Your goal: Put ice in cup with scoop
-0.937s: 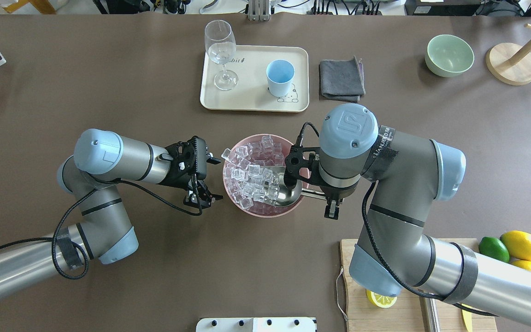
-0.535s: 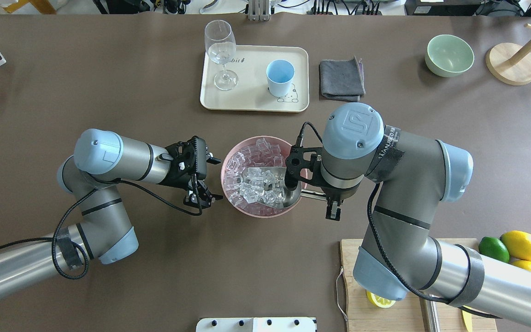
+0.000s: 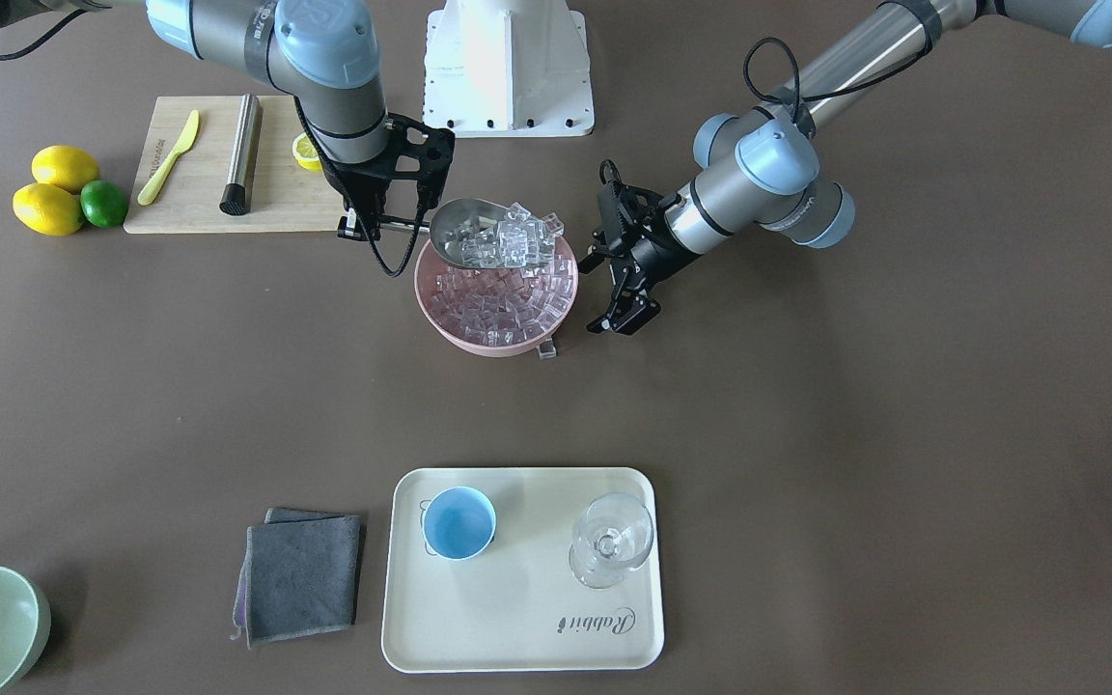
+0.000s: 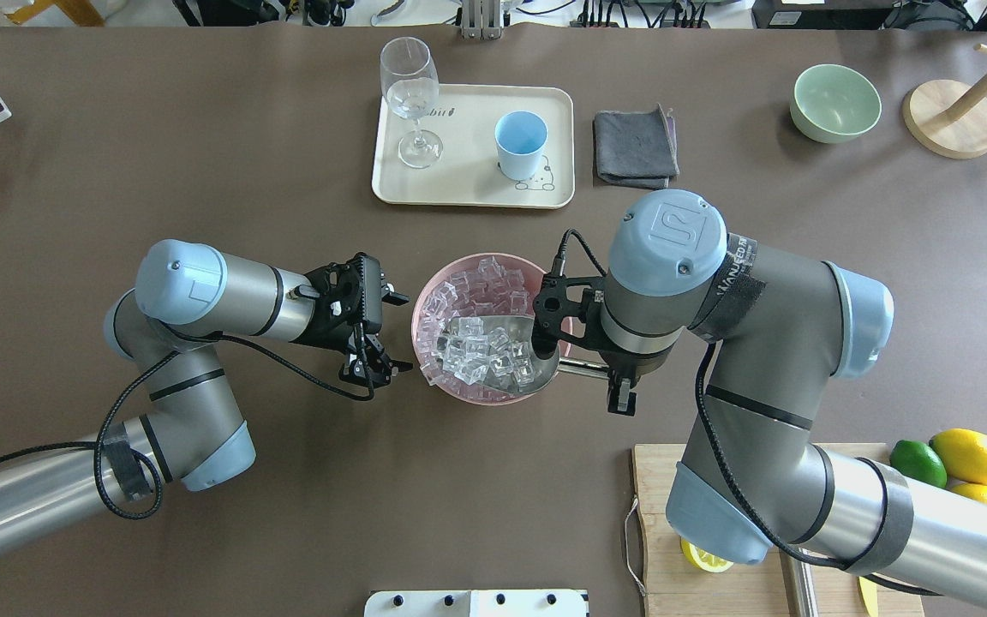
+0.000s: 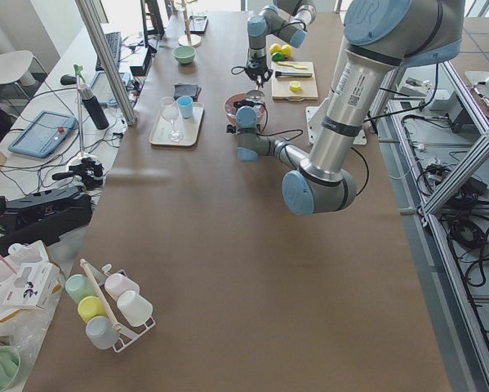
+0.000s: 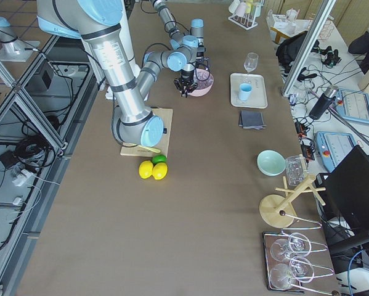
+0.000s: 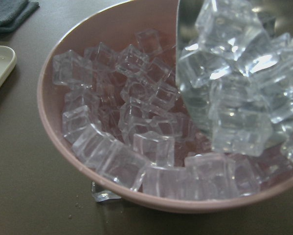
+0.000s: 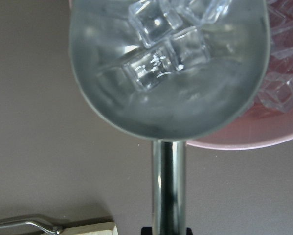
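My right gripper (image 4: 618, 377) is shut on the rod handle of the steel scoop (image 4: 502, 347). The scoop is held just above the pink bowl (image 4: 459, 390), loaded with several ice cubes (image 3: 508, 236). More ice (image 7: 136, 122) fills the bowl. The right wrist view shows the scoop's trough (image 8: 170, 98) with cubes at its front. My left gripper (image 4: 399, 334) is open and empty, beside the bowl's left side. The light-blue cup (image 4: 521, 141) stands empty on the cream tray (image 4: 468, 195) behind the bowl.
One loose ice cube (image 3: 546, 349) lies on the table against the bowl. A wine glass (image 4: 410, 94) shares the tray. A grey cloth (image 4: 635, 147) and green bowl (image 4: 834, 103) are at the back right. A cutting board (image 3: 199, 208) with a steel cylinder and yellow knife is near my right arm.
The scoop rose slightly with a load of cubes. My right arm shifted slightly. My left arm has not moved.
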Tool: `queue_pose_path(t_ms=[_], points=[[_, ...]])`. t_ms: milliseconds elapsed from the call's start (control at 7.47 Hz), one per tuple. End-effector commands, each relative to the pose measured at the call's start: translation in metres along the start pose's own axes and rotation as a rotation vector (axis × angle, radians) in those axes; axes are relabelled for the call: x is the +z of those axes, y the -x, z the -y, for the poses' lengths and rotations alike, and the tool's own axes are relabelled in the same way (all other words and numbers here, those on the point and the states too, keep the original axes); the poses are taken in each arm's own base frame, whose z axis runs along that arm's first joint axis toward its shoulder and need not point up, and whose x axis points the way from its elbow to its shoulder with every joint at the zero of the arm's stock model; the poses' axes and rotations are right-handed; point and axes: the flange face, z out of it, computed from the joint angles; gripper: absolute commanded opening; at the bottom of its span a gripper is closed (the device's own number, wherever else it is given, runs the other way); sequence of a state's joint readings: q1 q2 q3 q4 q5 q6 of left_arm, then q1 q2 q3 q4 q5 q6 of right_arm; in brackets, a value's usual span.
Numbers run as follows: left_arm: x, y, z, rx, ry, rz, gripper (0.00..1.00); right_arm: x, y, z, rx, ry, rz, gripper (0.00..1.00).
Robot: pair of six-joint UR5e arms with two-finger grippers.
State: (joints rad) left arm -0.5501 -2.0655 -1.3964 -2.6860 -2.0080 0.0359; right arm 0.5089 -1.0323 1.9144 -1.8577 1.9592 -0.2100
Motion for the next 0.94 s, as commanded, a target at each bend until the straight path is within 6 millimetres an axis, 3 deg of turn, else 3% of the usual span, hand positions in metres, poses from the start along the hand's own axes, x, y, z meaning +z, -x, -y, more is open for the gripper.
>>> queue_pose_path(t_ms=[0, 268, 803], points=[[-0.002, 0.002, -0.001, -0.002, 0.000, 0.002, 0.98, -0.005, 0.002, -0.001, -0.030, -0.029, 0.000, 0.00], [-0.005, 0.004, 0.000, -0.002, -0.002, 0.007, 0.98, 0.000, 0.000, -0.009, -0.043, -0.070, 0.002, 0.00], [-0.014, 0.009, 0.000, -0.003, -0.005, 0.013, 0.98, -0.015, -0.027, -0.025, -0.028, -0.125, 0.019, 0.00]])
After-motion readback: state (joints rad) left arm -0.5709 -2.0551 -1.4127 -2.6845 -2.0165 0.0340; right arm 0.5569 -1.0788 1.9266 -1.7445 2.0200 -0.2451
